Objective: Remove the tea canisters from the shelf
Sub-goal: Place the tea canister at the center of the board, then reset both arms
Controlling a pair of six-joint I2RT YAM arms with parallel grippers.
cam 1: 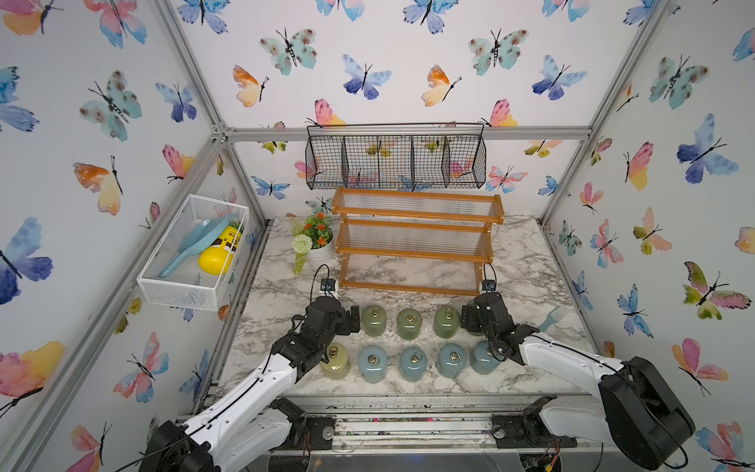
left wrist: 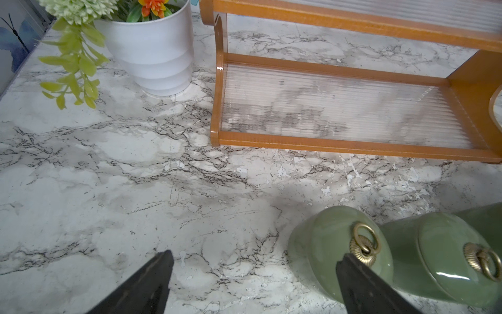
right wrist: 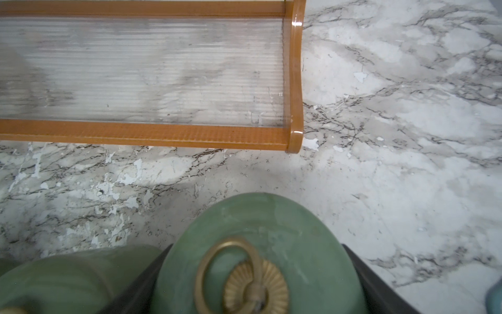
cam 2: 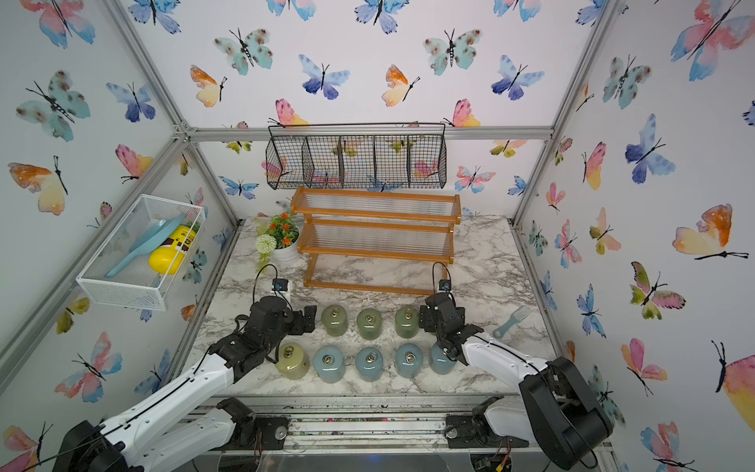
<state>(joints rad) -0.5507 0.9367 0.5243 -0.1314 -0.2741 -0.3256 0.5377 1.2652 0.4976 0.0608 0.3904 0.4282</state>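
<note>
The shelf (cam 1: 416, 214) (cam 2: 376, 214) stands bare at the back of the table. In front of it are two rows of tea canisters. Three green ones (cam 1: 409, 324) form the back row; a cream-yellow one (cam 1: 335, 361) and several pale blue ones (cam 1: 413, 363) form the front row. My right gripper (cam 1: 470, 318) (right wrist: 256, 246) is shut on a fourth green canister (right wrist: 271, 223) at the right end of the back row. My left gripper (cam 1: 349, 321) (left wrist: 254, 257) is open over bare marble, one finger beside the leftmost green canister (left wrist: 326, 244).
A white flower pot (cam 1: 320, 249) stands left of the shelf. A black wire basket (cam 1: 396, 161) hangs above it. A white mesh basket (cam 1: 192, 253) on the left wall holds a yellow bottle and a blue scoop. A blue fork-like spatula lies at the table's right.
</note>
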